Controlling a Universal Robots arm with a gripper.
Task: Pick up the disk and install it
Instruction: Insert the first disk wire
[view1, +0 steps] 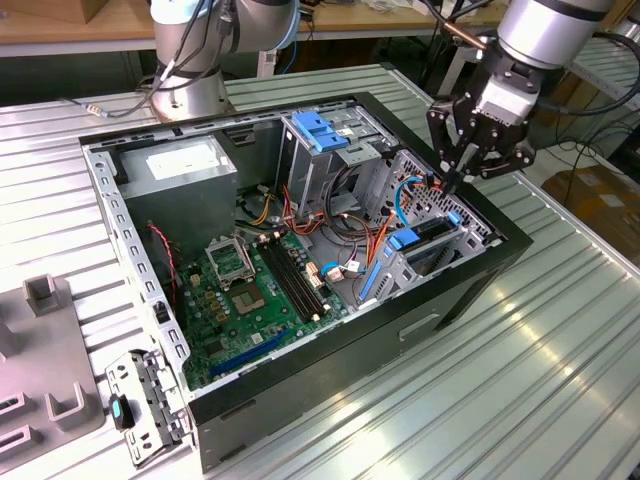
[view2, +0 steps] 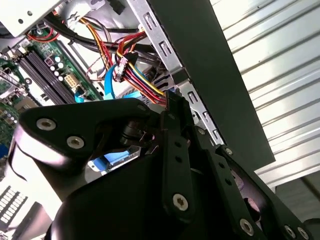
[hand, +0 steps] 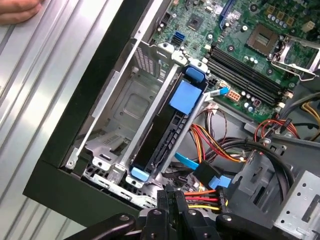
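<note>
Black linkage of my jaws (hand: 172, 200) is filling the foreground, fingers closed on a power cable, hovering over the computer case (view1: 470, 290) corner. Just beside them the disk (hand: 167, 131) is sitting edgewise in its bay, blue rails guiding it.

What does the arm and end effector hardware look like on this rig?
The arm is a round silver-grey tube with a white band at the wrist. Below it sits the end effector: matt black, built from flat linkage bars joined with silver screws, narrowing to slim black fingers. Dark cables run beside the wrist. A second silver arm base with blue joint trim stands behind the computer case.
</note>
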